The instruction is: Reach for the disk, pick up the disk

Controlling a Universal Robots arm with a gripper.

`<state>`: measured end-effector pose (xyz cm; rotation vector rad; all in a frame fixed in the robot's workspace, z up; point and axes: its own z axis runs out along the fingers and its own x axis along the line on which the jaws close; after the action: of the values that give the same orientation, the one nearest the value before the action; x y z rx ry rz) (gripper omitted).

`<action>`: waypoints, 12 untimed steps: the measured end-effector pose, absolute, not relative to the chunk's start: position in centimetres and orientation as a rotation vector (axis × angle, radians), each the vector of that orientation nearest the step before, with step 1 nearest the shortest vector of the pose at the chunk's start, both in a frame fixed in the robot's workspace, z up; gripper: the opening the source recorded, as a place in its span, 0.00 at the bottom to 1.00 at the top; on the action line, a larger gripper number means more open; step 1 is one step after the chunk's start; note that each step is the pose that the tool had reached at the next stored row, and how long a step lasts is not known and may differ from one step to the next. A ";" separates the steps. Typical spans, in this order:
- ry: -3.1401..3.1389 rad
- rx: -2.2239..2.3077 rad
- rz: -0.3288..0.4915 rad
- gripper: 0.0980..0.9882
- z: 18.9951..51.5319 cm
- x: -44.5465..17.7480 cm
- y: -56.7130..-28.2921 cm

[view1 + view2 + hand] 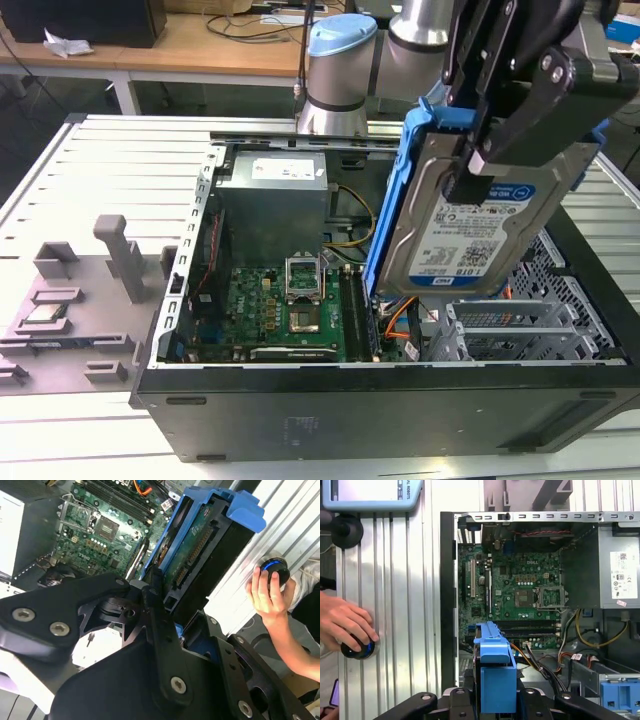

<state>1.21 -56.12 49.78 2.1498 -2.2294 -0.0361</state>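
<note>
Up at the right of the exterior view, the gripper has its fingers clamped on the disk, which hangs tilted above the open case. Meanwhile a hand rests on a round knob on the slatted table, left in the first wrist view.

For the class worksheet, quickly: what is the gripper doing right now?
Gripper: jaws shut on the disk, held lifted above the open computer case.

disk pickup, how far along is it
The reach looks done: the gripper is shut on the disk. The lift is in hand: in the exterior view the disk hangs tilted above the open computer case, clear of the drive cage. Nothing of the pickup appears left.
</note>
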 end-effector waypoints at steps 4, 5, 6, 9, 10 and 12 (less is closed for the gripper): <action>-2.229 2.150 -0.036 0.30 49.8 1.2 -56.4; -2.229 2.150 -0.036 0.30 49.8 1.2 -56.4; -2.229 2.150 -0.036 0.30 49.8 1.2 -56.4; -2.228 2.149 -0.033 0.30 49.8 1.6 -56.4; -2.228 2.148 -0.033 0.30 49.8 2.0 -56.4; -2.227 2.148 -0.032 0.30 49.8 2.7 -56.4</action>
<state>2.66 -56.40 49.78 2.1482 -2.2274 -0.0318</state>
